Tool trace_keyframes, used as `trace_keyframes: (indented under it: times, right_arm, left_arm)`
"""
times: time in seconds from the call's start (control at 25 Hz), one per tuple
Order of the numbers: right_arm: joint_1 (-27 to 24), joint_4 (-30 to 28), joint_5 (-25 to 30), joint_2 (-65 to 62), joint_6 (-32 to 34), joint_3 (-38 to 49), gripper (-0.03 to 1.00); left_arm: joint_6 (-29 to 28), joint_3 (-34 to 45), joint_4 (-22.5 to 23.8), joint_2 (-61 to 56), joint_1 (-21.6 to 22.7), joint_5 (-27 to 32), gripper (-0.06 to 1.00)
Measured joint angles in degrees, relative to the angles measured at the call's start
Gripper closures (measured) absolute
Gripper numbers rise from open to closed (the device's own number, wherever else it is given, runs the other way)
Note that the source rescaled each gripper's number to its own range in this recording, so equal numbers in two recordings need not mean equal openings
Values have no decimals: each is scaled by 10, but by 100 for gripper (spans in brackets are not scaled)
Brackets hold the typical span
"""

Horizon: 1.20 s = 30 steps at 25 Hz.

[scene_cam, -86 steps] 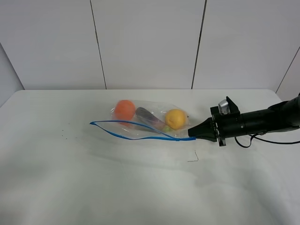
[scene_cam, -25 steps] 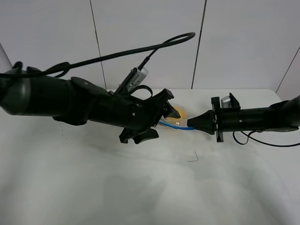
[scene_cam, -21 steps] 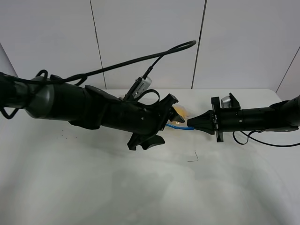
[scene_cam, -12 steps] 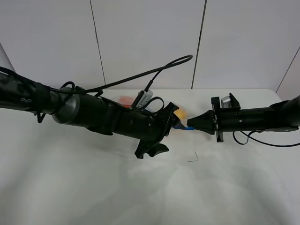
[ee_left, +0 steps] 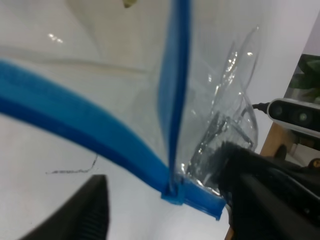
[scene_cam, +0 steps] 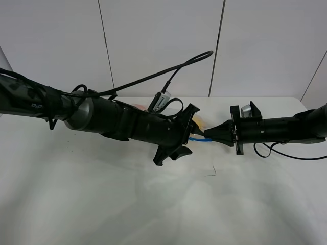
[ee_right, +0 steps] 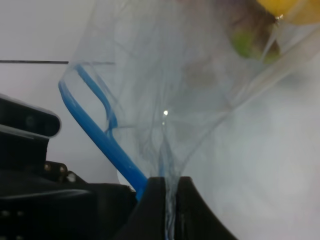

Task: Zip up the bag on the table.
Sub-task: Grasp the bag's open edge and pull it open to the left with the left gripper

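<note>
The clear bag [scene_cam: 199,124] lies on the white table [scene_cam: 102,204], mostly hidden under my left arm. A bit of yellow lemon and of orange shows. My right gripper [scene_cam: 206,138] is shut on the bag's right corner, at the end of the blue zip strip [scene_cam: 196,138]. The right wrist view shows its fingers [ee_right: 168,187] pinched on the plastic beside the strip [ee_right: 100,135]. My left gripper [scene_cam: 188,133] is open, its jaws either side of the strip, close to the right gripper. In the left wrist view both strip halves [ee_left: 172,125] meet just before the right gripper [ee_left: 227,155].
A small dark mark [scene_cam: 210,172] lies on the table in front of the grippers. The left arm's cable [scene_cam: 168,71] loops up over the arm. A panelled white wall stands right behind the table's far edge.
My left arm came in from the left and covers the bag. Over the last second its gripper slid right along the strip towards the right gripper. The right arm stayed still.
</note>
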Motion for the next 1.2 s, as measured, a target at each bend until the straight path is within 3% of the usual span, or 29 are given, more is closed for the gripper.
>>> trace_keyframes:
  times: [0.36, 0.44, 1.2]
  right_arm:
    - [0, 0, 0, 0, 0, 0, 97]
    - [0, 0, 0, 0, 0, 0, 97]
    - [0, -1, 0, 0, 0, 0, 97]
  left_arm:
    - [0, 0, 0, 0, 0, 0, 69]
    - [0, 0, 0, 0, 0, 0, 74]
    - [0, 0, -6, 0, 0, -28, 79]
